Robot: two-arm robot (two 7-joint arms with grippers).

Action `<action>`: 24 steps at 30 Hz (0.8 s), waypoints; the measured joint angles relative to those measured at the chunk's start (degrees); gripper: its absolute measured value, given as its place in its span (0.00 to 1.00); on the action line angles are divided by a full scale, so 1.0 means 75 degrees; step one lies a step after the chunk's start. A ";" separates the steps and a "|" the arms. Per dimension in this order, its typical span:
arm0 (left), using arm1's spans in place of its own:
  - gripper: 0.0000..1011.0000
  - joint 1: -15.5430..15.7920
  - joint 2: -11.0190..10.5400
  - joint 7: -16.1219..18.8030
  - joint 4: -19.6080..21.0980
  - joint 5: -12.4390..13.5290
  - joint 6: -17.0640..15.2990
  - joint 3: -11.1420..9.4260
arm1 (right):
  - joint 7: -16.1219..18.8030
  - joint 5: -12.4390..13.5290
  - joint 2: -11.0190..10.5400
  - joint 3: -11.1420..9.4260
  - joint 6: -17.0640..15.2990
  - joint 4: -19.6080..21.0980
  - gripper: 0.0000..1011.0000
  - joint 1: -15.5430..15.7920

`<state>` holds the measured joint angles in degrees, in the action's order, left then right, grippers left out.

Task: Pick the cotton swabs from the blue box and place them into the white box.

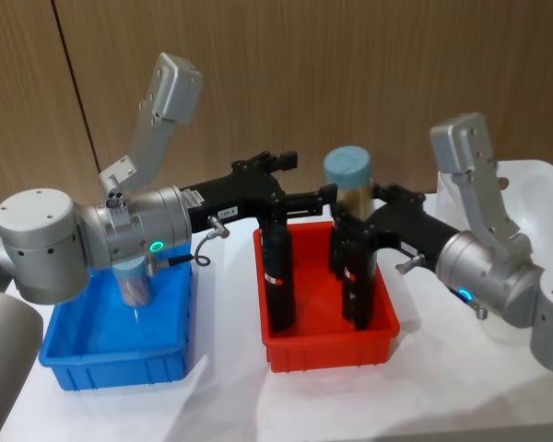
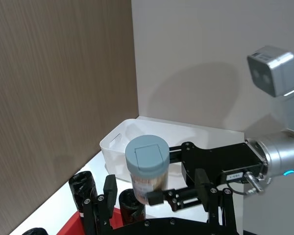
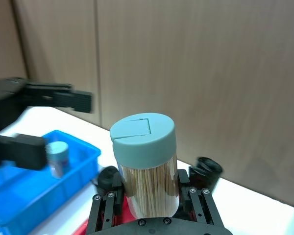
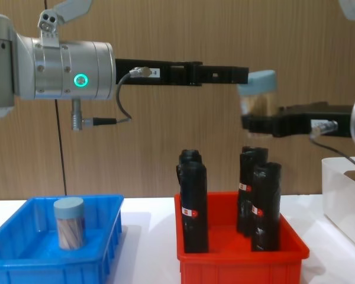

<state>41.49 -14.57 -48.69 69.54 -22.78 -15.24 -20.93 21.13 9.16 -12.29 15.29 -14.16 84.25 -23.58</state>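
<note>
Cotton swabs (image 3: pixel 143 147) tight in right pincer (image 3: pixel 148 191)

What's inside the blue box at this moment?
One jar of cotton swabs stands upright in the blue box. In the head view the left arm covers the box's far left part, so anything there is hidden.

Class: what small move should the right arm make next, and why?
Probably swing the right gripper toward the white box: it grips a cotton swabs jar above the red bin, and the left gripper stands open beside it.
</note>
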 joint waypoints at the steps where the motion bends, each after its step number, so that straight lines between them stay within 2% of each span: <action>1: 0.99 0.0000 0.0000 0.0000 0.0000 0.0000 0.0000 0.0000 | -0.0034 -0.0001 -0.0006 -0.0014 0.0006 -0.0035 0.64 -0.0007; 10: 0.99 0.0000 0.0000 0.0000 0.0000 0.0000 0.0000 0.0000 | -0.0466 -0.0014 -0.0110 -0.0220 0.0117 -0.0519 0.64 -0.0141; 24: 0.99 0.0000 0.0000 0.0000 0.0000 0.0000 0.0000 0.0000 | -0.1374 -0.0046 -0.0330 -0.0704 0.0342 -0.1526 0.64 -0.0489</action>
<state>41.49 -14.58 -48.69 69.55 -22.78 -15.24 -20.93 10.82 8.81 -14.77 10.01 -11.59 72.81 -27.25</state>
